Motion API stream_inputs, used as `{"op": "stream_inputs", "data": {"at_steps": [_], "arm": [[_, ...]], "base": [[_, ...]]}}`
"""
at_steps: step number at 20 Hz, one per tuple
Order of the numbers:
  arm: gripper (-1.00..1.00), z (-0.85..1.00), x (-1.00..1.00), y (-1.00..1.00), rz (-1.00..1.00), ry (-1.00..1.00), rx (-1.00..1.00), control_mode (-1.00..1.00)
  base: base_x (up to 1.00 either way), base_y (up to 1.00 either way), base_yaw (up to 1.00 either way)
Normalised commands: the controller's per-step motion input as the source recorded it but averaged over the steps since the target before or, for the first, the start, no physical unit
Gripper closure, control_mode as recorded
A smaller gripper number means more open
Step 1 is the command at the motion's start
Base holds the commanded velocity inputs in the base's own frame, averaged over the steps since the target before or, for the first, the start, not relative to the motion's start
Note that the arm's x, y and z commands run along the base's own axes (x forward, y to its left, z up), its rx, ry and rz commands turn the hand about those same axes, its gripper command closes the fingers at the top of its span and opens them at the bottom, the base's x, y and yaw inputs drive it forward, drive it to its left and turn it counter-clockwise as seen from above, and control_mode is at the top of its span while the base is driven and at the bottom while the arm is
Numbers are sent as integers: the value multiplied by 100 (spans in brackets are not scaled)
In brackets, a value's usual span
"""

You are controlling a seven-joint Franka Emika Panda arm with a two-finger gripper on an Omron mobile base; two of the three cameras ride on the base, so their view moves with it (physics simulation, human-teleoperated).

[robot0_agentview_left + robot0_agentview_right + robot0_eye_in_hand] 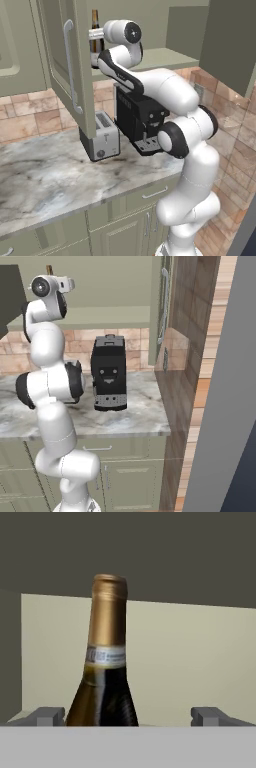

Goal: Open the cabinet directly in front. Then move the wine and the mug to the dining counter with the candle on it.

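Observation:
The cabinet stands open, its left door (pixel 70 65) swung out with a long silver handle and its right door (pixel 162 306) swung out to the right. Inside stands the wine (pixel 105 657), a dark bottle with a golden neck, also the wine (pixel 95 22) above my hand. My gripper (pixel 130 717) is open, level with the bottle's shoulder, fingertips (pixel 47 716) wide on either side and not touching it; the bottle sits left of centre between them. No mug shows beside the bottle's base. The dining counter and the candle are out of view.
A silver toaster (pixel 102 137) and a black coffee machine (pixel 108 373) stand on the marble worktop (pixel 45 175) under the cabinet, below my arm. Low green cabinets with drawers sit beneath. A brick wall (pixel 180 356) closes the right side.

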Motion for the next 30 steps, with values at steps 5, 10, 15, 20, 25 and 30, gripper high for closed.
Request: {"op": "stream_inputs", "data": {"at_steps": [5,10,15,20,25,30], "arm": [[-100,0,9,0,0,0,0,-100],[-100,0,6,0,0,0,0,-100],[-100,0,2,0,0,0,0,-100],[100,0,0,0,0,0,0,-100],[100,0,0,0,0,0,0,-100],[100,0,0,0,0,0,0,-100]], "base": [[0,0,0],[0,0,0],[0,0,0],[0,0,0],[0,0,0],[0,0,0]]}}
